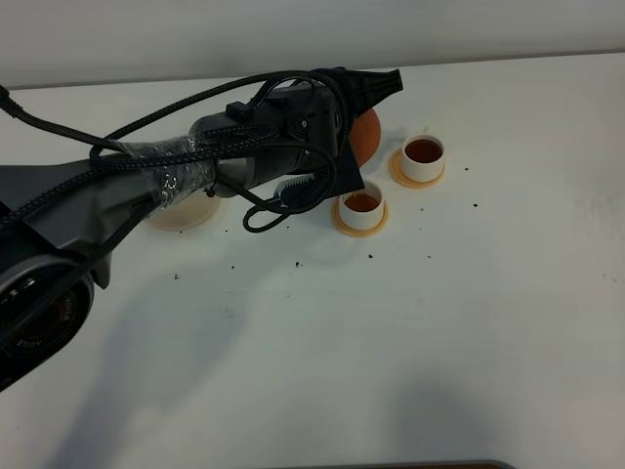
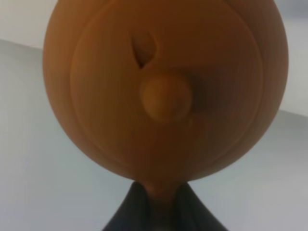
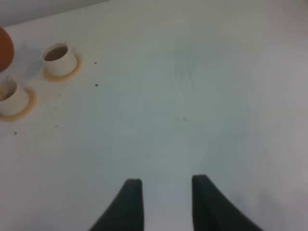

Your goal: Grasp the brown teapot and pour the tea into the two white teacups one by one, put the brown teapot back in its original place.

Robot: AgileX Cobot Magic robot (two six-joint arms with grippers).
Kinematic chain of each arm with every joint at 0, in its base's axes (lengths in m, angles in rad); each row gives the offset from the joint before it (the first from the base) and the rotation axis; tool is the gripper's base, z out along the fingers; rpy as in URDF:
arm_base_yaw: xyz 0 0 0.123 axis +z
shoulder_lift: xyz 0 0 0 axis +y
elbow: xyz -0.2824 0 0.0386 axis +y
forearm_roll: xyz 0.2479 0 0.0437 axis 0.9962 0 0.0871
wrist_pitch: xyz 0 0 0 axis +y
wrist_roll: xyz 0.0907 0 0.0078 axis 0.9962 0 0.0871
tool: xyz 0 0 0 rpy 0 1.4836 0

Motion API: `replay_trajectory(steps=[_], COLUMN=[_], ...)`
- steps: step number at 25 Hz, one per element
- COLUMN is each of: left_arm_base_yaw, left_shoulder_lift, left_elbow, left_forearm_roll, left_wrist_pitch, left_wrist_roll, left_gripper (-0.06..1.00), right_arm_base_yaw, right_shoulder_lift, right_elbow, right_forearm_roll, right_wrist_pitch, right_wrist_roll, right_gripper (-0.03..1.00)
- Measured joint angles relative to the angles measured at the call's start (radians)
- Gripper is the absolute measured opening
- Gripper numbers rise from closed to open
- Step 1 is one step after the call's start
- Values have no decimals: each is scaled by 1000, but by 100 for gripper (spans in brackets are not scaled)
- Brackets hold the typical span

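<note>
The brown teapot (image 2: 163, 86) fills the left wrist view, lid knob toward the camera, and my left gripper (image 2: 161, 211) is shut on its handle. From above, only part of the teapot (image 1: 367, 137) shows behind the left arm, lifted just behind the nearer white teacup (image 1: 362, 207). The farther teacup (image 1: 423, 156) stands to its right. Both cups sit on orange-tan coasters and hold brown tea. The pale beige saucer (image 1: 184, 213) lies half hidden under the arm at the left. My right gripper (image 3: 166, 180) hangs open over bare table, with both cups (image 3: 60, 57) (image 3: 12, 96) far off.
Small dark specks (image 1: 296, 263) are scattered over the white table (image 1: 469, 322) around the cups. The left arm's body and cables (image 1: 195, 166) cover much of the left side. A dark edge (image 1: 420, 465) shows at the front of the table.
</note>
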Motion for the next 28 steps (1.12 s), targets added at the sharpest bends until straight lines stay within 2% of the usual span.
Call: replay_trajectory(steps=[28], left_arm_base_yaw=[0], left_shoulder_lift=[0], left_elbow=[0], left_forearm_roll=[43], left_wrist_pitch=[-67], left_wrist_roll=[40], left_gripper=[11], right_arm_base_yaw=[0], right_shoulder_lift=[0], right_elbow=[0], right_forearm_roll=[0], right_wrist_pitch=[0], right_wrist_roll=[0], right_gripper=[24])
